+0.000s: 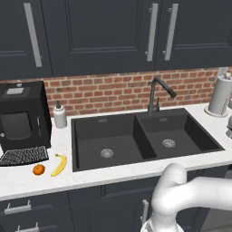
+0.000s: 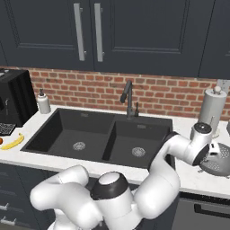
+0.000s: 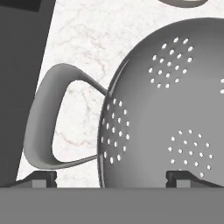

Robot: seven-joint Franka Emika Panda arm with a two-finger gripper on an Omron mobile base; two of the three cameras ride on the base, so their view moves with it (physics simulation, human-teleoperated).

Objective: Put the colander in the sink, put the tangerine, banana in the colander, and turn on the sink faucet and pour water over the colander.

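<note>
Silvery-grey perforated metal colander [image 2: 217, 161] sits upright on the white marble tabletop [image 1: 27, 181] right of the matte black double-basin sink [image 1: 90, 131], near the tabletop's front edge, w/ a grey paper-towel roll on stand [image 2: 211, 110] just behind it. Hand [image 3: 111, 177] hovers right over the colander, fingers spread wide, nothing pinched; one fingertip [image 3: 41, 177] sits by the looped rim handle, the other over the curved wall. In hand view the handle loop lies over bare marble, dark sink edge close beside it.

Sink: both basins hold nothing but their round steel drains; wide left basin, smaller right one. Dark grey gooseneck faucet [image 1: 156, 93] stands behind the divider, spout angled over the right basin, no stream.

Left of sink: curved yellow banana [image 1: 59, 165] and small round orange tangerine [image 1: 38, 169] lie side by side near the front edge, apart from each other, well apart from colander. White soap dispenser bottle [image 1: 60, 115] at the sink's back-left corner, black box appliance [image 1: 22, 115] beside it, w/ a dark mesh mat [image 1: 23, 156] in front.
</note>
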